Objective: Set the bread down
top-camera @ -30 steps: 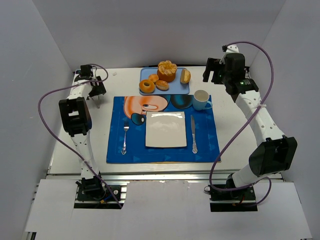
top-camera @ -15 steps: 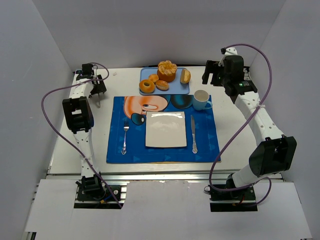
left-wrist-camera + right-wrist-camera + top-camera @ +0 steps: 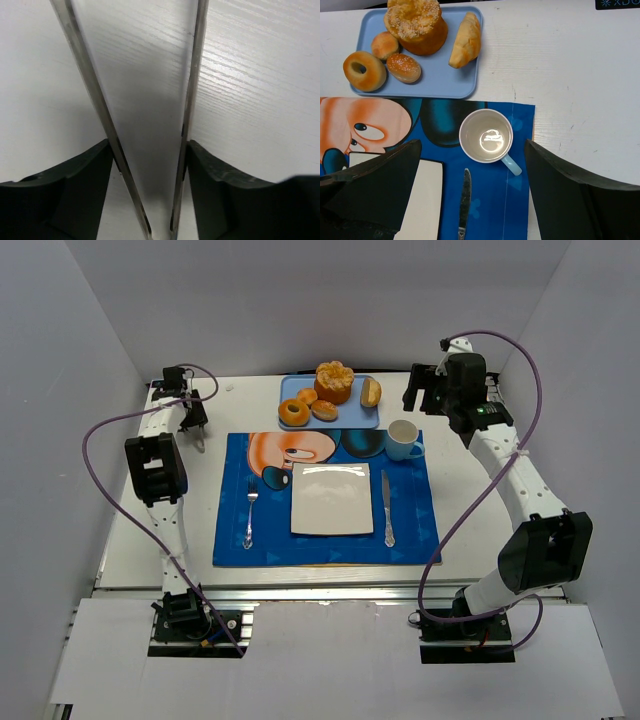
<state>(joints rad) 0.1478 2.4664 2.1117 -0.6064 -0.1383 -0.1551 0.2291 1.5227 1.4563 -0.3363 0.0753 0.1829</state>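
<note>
Step in hand, as I judge it: taking hold of the tongs; no bread is taken yet.

Bread: all five pieces lie on the blue tray [image 3: 352, 421] at the far edge of the surface [image 3: 470, 500], just beyond the mat [image 3: 410, 515]; big bun [image 3: 334, 381] at the back, long roll [image 3: 371, 392] at the tray's right end, ring [image 3: 293, 413] at the left front, two small rolls [image 3: 324, 410] between them. The plate [image 3: 331, 498] in the middle of the mat is bare; fork [image 3: 249, 515] to its left, knife [image 3: 387, 510] to its right, cup [image 3: 403, 438] at the mat's far right corner.

Right tool [image 3: 422, 387]: apart, nothing between its halves; it hangs just right of the tray, and its own view looks down on tray, cup and knife; the long roll is the nearest piece to it.

Left tool [image 3: 199, 443]: at the far left of the surface, well apart from the tray; its black fingers [image 3: 89, 85] are closing on the two metal arms of a pair of tongs.

Next move, my reading: the left arm is the better placed; it must bring the tongs over one piece, likely the long roll, turn so the halves straddle its narrow width, come down without knocking the big bun beside it, and close softly, since bread crushes; then lift clear of the rim and carry past the cup.

Destination is not stated; the plate seems the likely spot.
</note>
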